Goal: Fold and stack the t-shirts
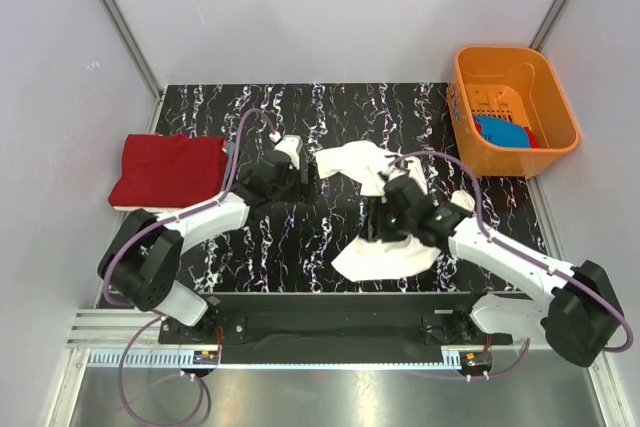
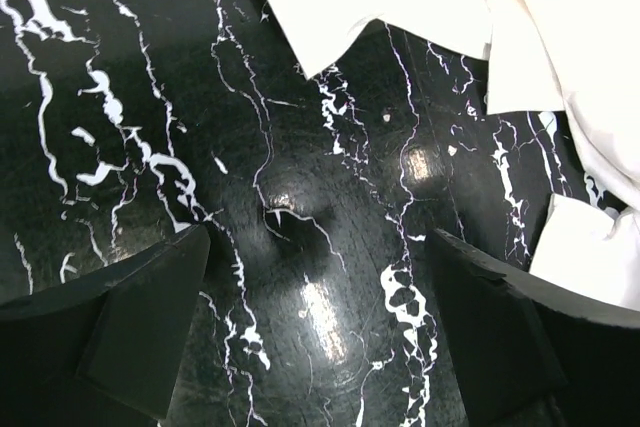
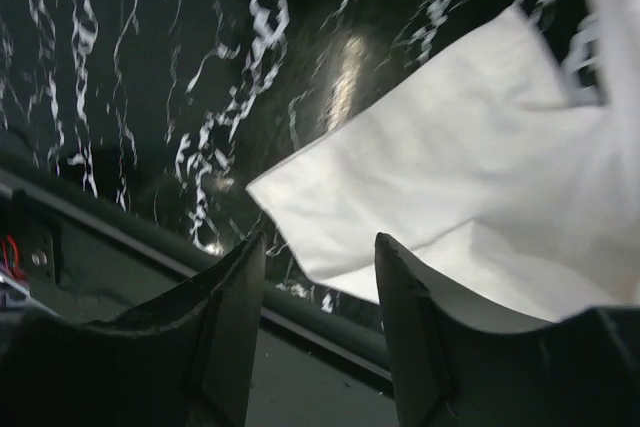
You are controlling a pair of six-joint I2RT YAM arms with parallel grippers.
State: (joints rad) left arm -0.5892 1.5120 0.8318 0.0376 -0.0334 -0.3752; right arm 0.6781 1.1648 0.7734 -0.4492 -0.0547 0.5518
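- Left arm of mine stretches forward and inward, elbow bent; my left gripper (image 2: 320,247) is spread wide over the bare marble table (image 1: 300,247).
- Right arm angles inward; my right gripper (image 3: 320,247) is parted, pinching nothing, above the crumpled white t-shirt (image 1: 385,257) mid-table.
- Red t-shirt (image 1: 165,169) lies folded at the table's left edge.
- Blue t-shirt (image 1: 500,132) sits inside the orange basket (image 1: 515,57).

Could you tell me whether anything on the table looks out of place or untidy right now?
The white t-shirt lies crumpled and twisted mid-table, partly under the right arm, whereas the red t-shirt sits neatly folded at the left edge. A blue t-shirt is bunched in the orange basket, not folded.
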